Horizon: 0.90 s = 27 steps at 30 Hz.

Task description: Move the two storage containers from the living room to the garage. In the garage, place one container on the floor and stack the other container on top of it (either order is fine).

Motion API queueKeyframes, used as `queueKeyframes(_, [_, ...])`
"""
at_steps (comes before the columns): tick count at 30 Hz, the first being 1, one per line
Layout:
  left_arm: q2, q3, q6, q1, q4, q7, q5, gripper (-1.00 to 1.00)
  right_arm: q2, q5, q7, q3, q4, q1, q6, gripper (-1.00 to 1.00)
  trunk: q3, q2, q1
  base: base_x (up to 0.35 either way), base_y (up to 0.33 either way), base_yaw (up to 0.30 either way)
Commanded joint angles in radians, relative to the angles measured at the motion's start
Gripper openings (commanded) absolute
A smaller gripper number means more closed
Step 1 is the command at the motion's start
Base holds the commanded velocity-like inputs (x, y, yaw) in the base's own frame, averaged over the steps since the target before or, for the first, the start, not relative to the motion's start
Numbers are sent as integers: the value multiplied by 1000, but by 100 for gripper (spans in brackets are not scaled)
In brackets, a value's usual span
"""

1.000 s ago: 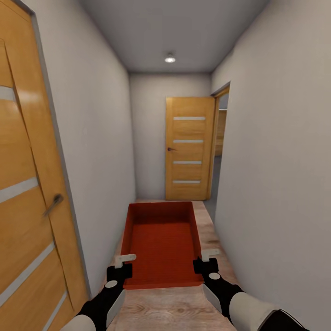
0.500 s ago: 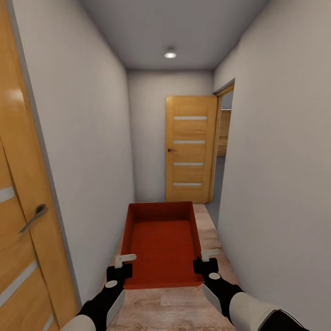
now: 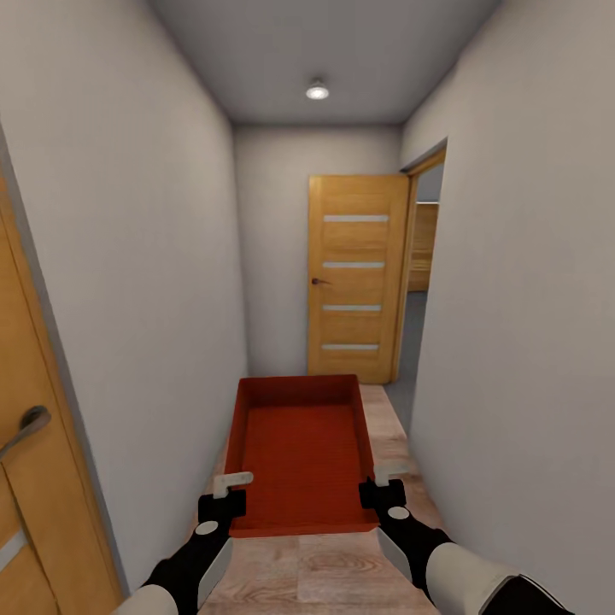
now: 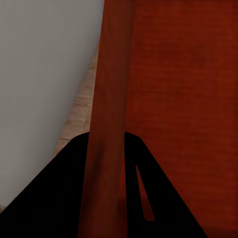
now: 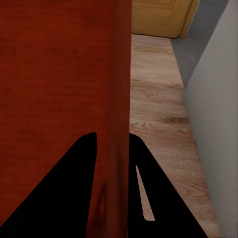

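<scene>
A narrow hallway with pale grey walls and wood-plank flooring (image 3: 342, 572) runs ahead. The left hand (image 3: 229, 489) is closed over the left wall of an orange-red storage container (image 3: 301, 453), and the right hand (image 3: 383, 478) is closed over its right wall, holding it level above the planks. Beyond stand a wooden door (image 3: 354, 278), an open doorway (image 3: 420, 273) beside it, and a ceiling light (image 3: 317, 90).

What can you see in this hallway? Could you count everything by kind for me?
Orange-red storage containers: 1, held on its side walls by both tools
Tools: 2, left tool and right tool
Wooden doors: 2, near door and far door
Ceiling lights: 1
Total: 6
</scene>
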Motion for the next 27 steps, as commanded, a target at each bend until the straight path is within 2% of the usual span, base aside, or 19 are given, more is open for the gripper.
queueKeyframes(1, [26,65,-3,0,2,14,15,-100,0,9,5,-46,-4,-1,-45,-100,-2,-1,1,326,0,0])
queueKeyframes(27, [26,65,-3,0,2,14,15,-100,0,9,5,-46,-4,-1,-45,-100,-2,-1,1,326,0,0])
